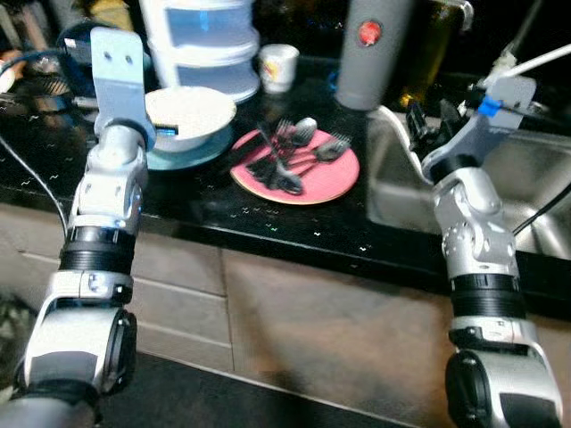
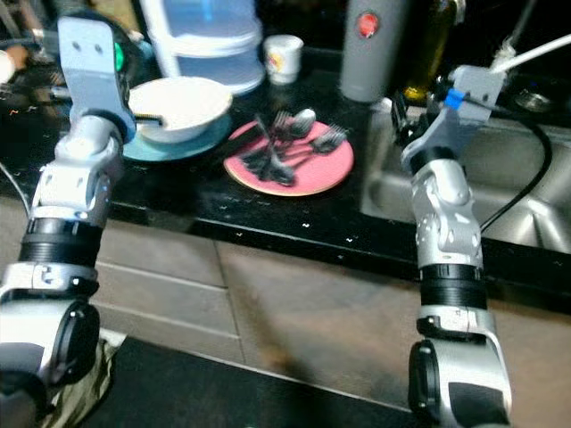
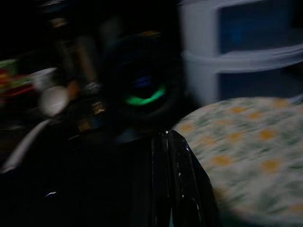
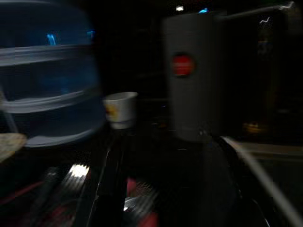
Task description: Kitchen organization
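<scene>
Cutlery (image 1: 294,152) is lying on a pink plate (image 1: 335,183) on my black counter (image 1: 178,209); I'm hovering my right hand (image 1: 428,129) beside the sink (image 1: 393,192), opening unclear.

Black counter (image 2: 178,192), pink plate (image 2: 303,169) heaped with dark forks and spoons (image 2: 285,143), white bowl (image 2: 174,107) on a teal plate (image 2: 152,147), stacked clear containers (image 2: 210,40), small cup (image 2: 282,58), grey canister (image 2: 373,49), steel sink (image 2: 500,192), right gripper (image 2: 412,120) raised at the sink's edge, left arm (image 2: 76,160) beside the bowl
</scene>
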You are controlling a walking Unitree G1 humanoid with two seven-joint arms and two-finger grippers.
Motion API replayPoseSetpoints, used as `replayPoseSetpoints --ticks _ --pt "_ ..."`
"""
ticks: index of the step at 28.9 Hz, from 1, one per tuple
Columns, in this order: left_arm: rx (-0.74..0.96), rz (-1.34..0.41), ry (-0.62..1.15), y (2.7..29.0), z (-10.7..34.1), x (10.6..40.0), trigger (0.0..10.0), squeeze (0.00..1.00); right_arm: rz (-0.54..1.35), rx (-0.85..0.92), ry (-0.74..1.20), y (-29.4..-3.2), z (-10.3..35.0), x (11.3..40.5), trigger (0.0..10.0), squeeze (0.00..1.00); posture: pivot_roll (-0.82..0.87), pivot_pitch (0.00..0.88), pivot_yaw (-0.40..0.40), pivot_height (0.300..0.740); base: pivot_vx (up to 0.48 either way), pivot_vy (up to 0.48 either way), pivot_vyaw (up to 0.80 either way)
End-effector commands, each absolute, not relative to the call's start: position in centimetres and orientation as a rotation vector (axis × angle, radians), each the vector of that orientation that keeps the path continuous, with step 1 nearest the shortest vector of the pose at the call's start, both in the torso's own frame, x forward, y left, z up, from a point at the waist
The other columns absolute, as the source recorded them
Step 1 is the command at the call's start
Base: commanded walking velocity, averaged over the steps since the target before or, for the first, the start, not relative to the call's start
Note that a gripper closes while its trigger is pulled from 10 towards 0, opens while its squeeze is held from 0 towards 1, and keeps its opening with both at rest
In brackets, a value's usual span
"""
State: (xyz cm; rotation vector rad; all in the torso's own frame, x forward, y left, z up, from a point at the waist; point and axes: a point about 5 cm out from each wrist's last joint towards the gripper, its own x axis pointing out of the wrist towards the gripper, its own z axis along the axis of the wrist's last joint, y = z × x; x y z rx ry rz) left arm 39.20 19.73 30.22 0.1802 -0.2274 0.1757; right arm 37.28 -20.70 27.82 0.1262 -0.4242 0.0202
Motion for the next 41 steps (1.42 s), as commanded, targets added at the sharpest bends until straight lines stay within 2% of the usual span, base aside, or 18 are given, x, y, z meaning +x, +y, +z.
replayPoseSetpoints --ticks 1,6,18,41 --pt "0.183 0.175 -0.238 19.8 30.4 39.3 10.0 0.0 0.017 0.129 -0.42 -20.7 27.7 37.3 10.0 0.0 0.09 0.041 -0.007 0.74 0.0 0.0 0.0" --pt "0.182 0.166 -0.235 19.5 30.3 39.4 10.0 0.0 -0.002 0.151 -0.406 -20.9 27.3 37.4 10.0 0.0 0.09 0.037 -0.006 0.74 0.0 0.0 0.0" --pt "0.179 0.153 -0.235 19.1 30.1 39.4 10.0 0.0 -0.028 0.148 -0.388 -21.2 27.1 37.5 10.0 0.0 0.08 0.034 -0.006 0.74 0.0 0.0 -0.74" --pt "0.177 0.138 -0.234 18.7 29.9 39.6 10.0 0.0 -0.008 0.15 -0.442 -21.0 27.5 36.7 10.0 0.0 0.07 0.036 0.012 0.74 0.0 0.0 0.0"
